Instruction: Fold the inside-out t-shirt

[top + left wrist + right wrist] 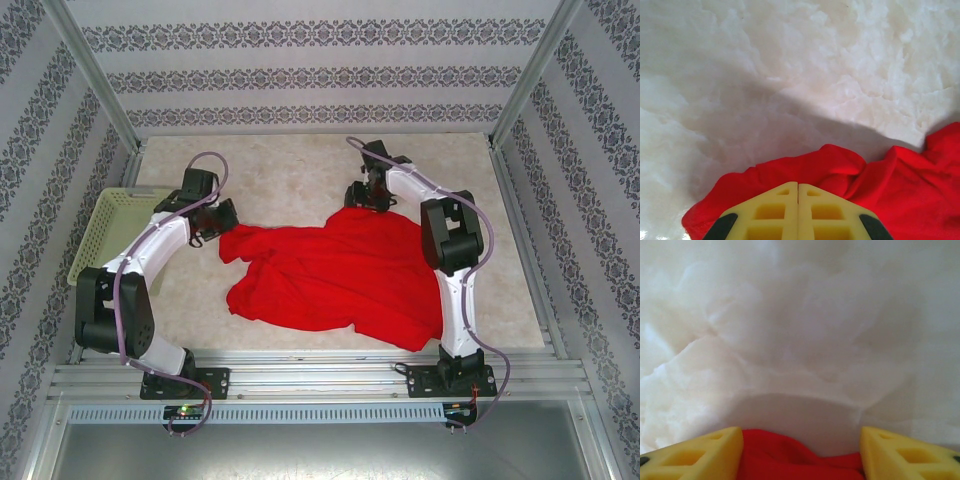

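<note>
From above, one red shirt [330,275] lies crumpled in soft folds on a pale marbled table [300,170]. It is thin cloth with no print, spread wider than it is deep. One pale green basket [105,225], a plastic lattice with a rectangular shape, stands to the left of the shirt and apart from it; the shirt is outside it. There are two white arms. The left gripper [222,228] sits at the shirt's upper left corner. The right gripper [362,195] sits at the shirt's far edge, right of its middle.

In the left wrist view, the left gripper [798,186] has two yellow, hollow-celled fingers [770,212] pressed together along a thin seam. The jaws are closed right over a rumpled edge of the shirt [900,190]. Whether cloth is caught between them cannot be told. The cloudy white table [790,75] lies beyond the shirt.

In the right wrist view, the right gripper [801,432] has two yellow fingers [695,455] standing well apart, so its jaws are open. A fold of the shirt [790,460] lies between them, and the table [800,340] lies beyond it.
</note>
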Action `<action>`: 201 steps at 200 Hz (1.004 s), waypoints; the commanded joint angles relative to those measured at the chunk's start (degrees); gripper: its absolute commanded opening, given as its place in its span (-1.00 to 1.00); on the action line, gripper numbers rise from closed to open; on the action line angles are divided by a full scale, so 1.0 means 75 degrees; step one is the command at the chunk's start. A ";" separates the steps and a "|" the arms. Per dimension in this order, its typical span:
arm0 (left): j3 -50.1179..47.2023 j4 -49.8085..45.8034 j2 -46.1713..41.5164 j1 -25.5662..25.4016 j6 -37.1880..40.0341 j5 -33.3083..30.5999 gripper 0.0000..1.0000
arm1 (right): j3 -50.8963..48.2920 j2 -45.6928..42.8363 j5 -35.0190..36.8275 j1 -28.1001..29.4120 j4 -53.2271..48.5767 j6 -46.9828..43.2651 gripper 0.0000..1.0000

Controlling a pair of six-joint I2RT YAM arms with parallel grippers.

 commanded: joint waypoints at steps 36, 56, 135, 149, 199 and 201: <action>-0.0156 0.0749 -0.0609 0.0587 -0.0682 0.0788 -1.00 | 0.0094 -0.0610 0.0904 0.0028 -0.0144 -0.0295 -0.93; -0.0327 0.1179 -0.1016 0.1002 -0.1151 0.1181 -1.00 | 0.0002 -0.1386 0.1795 -0.0158 -0.0057 -0.0392 -1.00; -0.0809 0.2705 -0.2407 0.2186 -0.2821 0.1893 -1.00 | -0.1498 -0.4926 0.2228 -0.0360 0.1146 -0.1105 -1.00; -0.1043 0.2652 -0.2667 0.2186 -0.2874 0.1791 -1.00 | -0.2417 -0.5601 0.2416 -0.0125 0.1496 -0.1092 -1.00; -0.2697 0.2127 -0.3320 0.2172 -0.2287 0.1711 -1.00 | -0.6562 -0.7466 0.3019 0.0831 0.1890 0.0179 -1.00; -0.2751 0.2083 -0.3342 0.2168 -0.2252 0.1704 -1.00 | -0.6686 -0.7502 0.3037 0.0870 0.1846 0.0297 -1.00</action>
